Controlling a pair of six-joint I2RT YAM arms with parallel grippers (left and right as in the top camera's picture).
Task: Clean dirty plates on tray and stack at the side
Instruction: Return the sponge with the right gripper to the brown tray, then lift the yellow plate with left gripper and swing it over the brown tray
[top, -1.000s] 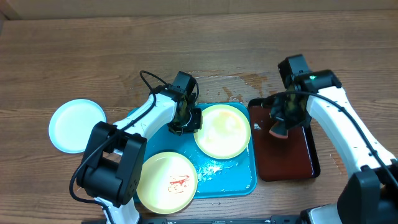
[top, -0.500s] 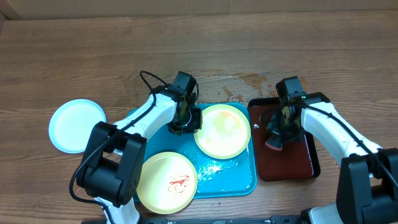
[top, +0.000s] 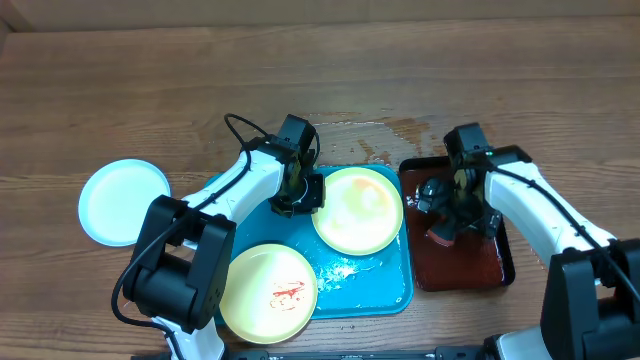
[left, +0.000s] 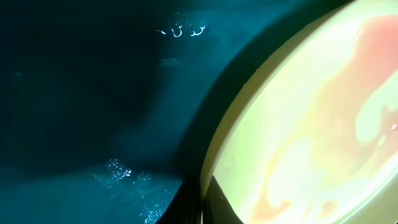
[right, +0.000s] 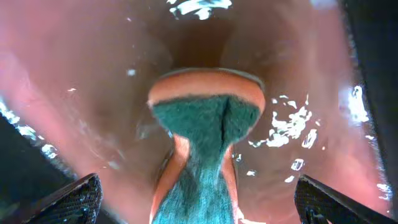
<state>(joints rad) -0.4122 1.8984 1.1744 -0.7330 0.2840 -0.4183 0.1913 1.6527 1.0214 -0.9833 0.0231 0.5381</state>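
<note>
My left gripper (top: 298, 192) is shut on the left rim of a pale yellow plate (top: 360, 210) at the back right of the turquoise tray (top: 375, 285). In the left wrist view its fingers (left: 186, 208) pinch that plate (left: 311, 124), which carries faint orange-red wash marks. A second pale yellow plate (top: 268, 292) with a red smear lies at the tray's front left. A white-light blue plate (top: 123, 202) rests on the table left of the tray. My right gripper (top: 455, 215) hangs open over an orange and green sponge (right: 208, 124), both fingers apart from it.
The sponge (top: 441, 236) lies on a wet dark red-brown tray (top: 470, 262) with a black rim, right of the turquoise tray. Water is spilled on the wooden table (top: 400, 128) behind both trays. The turquoise tray's floor (left: 74, 93) is wet too.
My right gripper came down onto the dark red-brown tray with the sponge, then opened and let it go. The left arm and the plates have not moved.
</note>
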